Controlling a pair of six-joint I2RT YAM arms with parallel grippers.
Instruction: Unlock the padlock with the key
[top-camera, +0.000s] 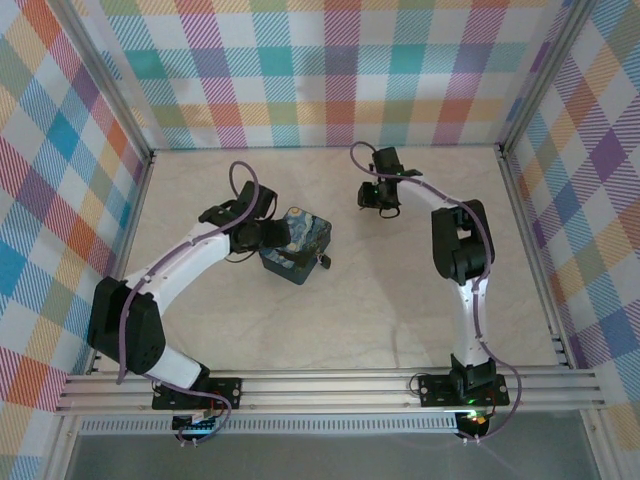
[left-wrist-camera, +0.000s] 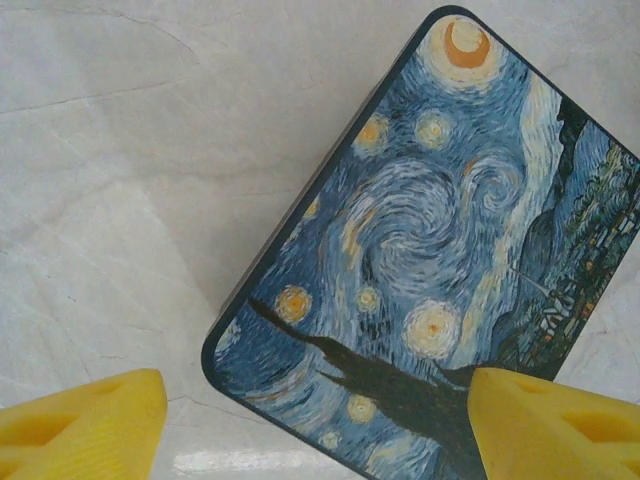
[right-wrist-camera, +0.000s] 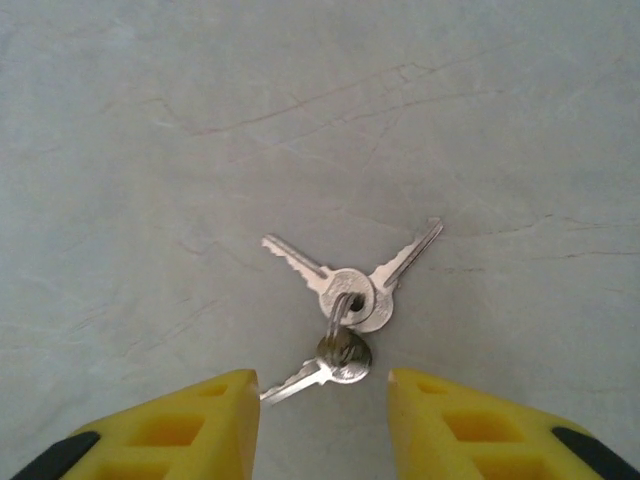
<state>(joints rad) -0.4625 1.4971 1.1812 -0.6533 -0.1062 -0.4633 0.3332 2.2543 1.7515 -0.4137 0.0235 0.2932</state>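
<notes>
Three small silvery keys on one ring (right-wrist-camera: 348, 297) lie flat on the pale marbled table. My right gripper (right-wrist-camera: 322, 388) hangs just over them, its yellow fingers partly apart on either side of the nearest key (right-wrist-camera: 318, 371). That key's blade tip reaches the left finger (right-wrist-camera: 205, 420). In the top view the right gripper (top-camera: 383, 205) is at the back centre. The padlock (top-camera: 322, 261), tiny and dark, sits at the right side of a blue swirl-painted tin (left-wrist-camera: 430, 260). My left gripper (left-wrist-camera: 315, 400) stands open over the tin's near corner, gripping nothing.
The tin (top-camera: 296, 244) sits mid-table, with the left gripper (top-camera: 262, 234) beside and above it. Metal frame posts and checked walls close in the table on three sides. Open table surface lies in front of the tin and between the two arms.
</notes>
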